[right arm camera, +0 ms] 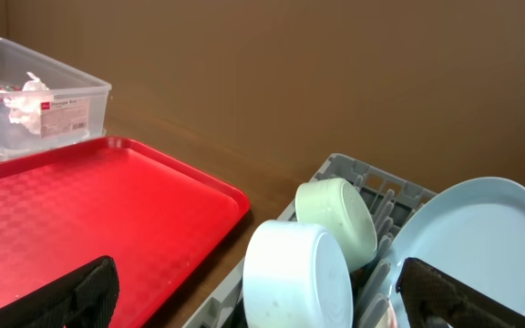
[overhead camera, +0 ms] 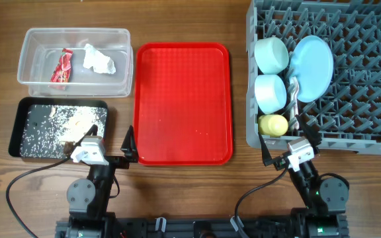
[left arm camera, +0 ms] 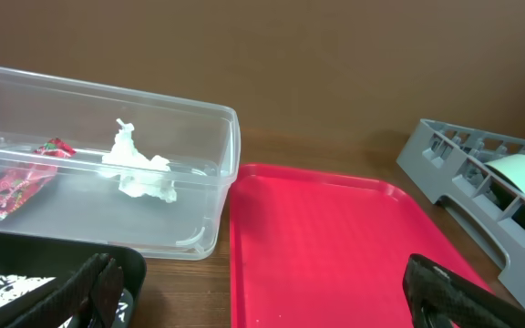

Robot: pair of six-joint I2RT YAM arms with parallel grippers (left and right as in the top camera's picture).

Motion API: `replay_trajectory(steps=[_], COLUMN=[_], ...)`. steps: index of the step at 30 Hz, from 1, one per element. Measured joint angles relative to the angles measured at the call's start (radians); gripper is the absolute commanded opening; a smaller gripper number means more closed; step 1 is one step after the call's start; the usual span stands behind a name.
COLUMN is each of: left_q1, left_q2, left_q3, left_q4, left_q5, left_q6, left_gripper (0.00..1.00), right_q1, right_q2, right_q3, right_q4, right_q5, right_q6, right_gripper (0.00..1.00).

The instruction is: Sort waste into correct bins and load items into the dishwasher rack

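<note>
both pincers hang spread wide and empty at the bottom edge: left gripper [overhead camera: 111, 143] at the black tray's [overhead camera: 16, 129] lower right corner, right gripper [overhead camera: 288, 148] just under the rack's [overhead camera: 362, 119] lower left corner. wrapper [overhead camera: 61, 68] and napkin [overhead camera: 98, 59] lie in the tub [overhead camera: 75, 34], upper left. scraps [overhead camera: 71, 125] are in the black tray. plate [overhead camera: 313, 66], green bowl [overhead camera: 272, 54], blue bowl [overhead camera: 270, 92], cup [overhead camera: 273, 124] and cutlery [overhead camera: 294, 99] sit in the rack, the cutlery's long axis running top to bottom. the red tray [overhead camera: 180, 99], centre, shows only specks, up-right of the left gripper, so there is likely nothing left to grasp.
</note>
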Motion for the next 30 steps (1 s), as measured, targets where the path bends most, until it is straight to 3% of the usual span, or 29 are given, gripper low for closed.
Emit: replay_trajectory(steps=[30], left_q1=[0.000], left_q2=[0.000], left_q3=[0.000], left_q4=[0.000], left_q5=[0.000], left_q6=[0.000], left_gripper=[1.00], right_q1=[0.000], right_q2=[0.000], right_q3=[0.000], right_q4=[0.000], right_q5=[0.000], right_q6=[0.000], right_gripper=[1.00])
